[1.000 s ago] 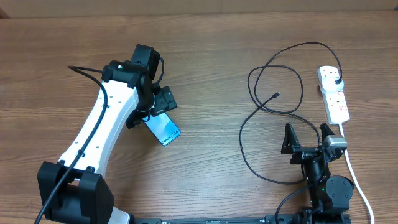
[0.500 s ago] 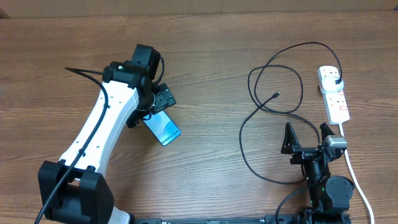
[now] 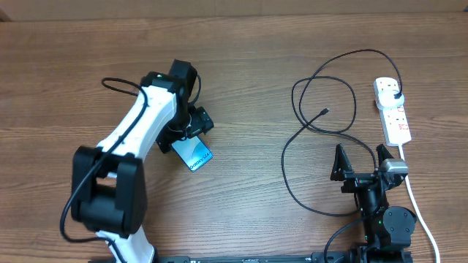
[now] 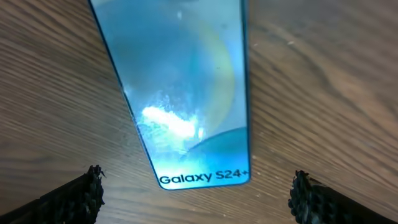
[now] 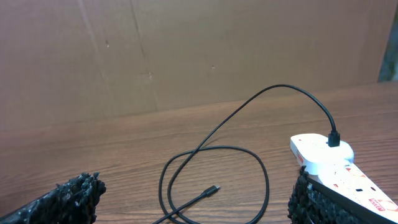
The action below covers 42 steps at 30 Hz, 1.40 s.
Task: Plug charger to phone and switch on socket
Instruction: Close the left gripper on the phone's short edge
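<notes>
Teal phone (image 3: 196, 154) is lying flat on the table (image 3: 245, 215), left gripper (image 4: 198, 200) hovering over it, jaws spread, empty. Right gripper (image 3: 361, 162) is sitting spread too. Risk: jaws closing on slim edges, skidding it.

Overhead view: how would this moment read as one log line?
left gripper: open over Galaxy S24+ phone | right gripper: open, empty | charger: plug head in power strip, connector tip lying free
</notes>
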Tool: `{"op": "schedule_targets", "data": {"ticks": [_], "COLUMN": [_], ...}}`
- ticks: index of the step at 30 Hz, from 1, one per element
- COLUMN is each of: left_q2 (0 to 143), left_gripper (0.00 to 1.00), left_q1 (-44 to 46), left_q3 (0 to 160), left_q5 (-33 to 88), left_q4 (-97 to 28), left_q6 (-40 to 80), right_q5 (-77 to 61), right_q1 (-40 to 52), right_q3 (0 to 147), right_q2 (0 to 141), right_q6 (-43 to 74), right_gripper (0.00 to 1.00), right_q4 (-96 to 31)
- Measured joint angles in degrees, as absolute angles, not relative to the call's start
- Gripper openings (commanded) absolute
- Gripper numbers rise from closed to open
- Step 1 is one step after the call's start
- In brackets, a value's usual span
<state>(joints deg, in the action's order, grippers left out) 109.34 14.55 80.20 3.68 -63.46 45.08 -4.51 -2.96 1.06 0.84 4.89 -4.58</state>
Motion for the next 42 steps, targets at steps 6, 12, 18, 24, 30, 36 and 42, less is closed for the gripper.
{"op": "schedule_targets", "data": {"ticks": [6,12,18,24,30,36,42], "left_q2": [110.52,111.61,114.54,115.66,115.68,115.68,115.26], "left_gripper": [1.00,1.00,0.99,0.99,1.00,1.00,0.99], "left_q1": [14.55,14.52,14.37,13.63,13.37,13.37,13.37], "left_q3": [80.16,80.16,80.16,80.16,80.05,77.36,76.05], "left_q5": [4.10,3.95,3.60,3.14,1.13,0.36,1.02], "left_q4": [-62.89,-62.02,-60.18,-59.68,-59.31,-55.68,-53.08], "left_q6": [45.56,47.27,47.90,47.92,48.12,48.21,48.31], "right_q5": [-4.49,-4.51,-4.47,-4.49,-4.49,-4.49,-4.51], "right_q1": [-2.96,-2.96,-2.96,-2.96,-2.96,-2.96,-2.96], "right_q3": [1.06,1.06,1.06,1.06,1.06,1.06,1.06], "right_q2": [0.84,0.84,0.84,0.84,0.84,0.84,0.84], "right_q6": [4.86,4.89,4.86,4.84,4.89,4.84,4.89], "right_gripper": [1.00,1.00,1.00,1.00,1.00,1.00,1.00], "right_q4": [-4.56,-4.56,-4.58,-4.60,-4.56,-4.54,-4.60]}}
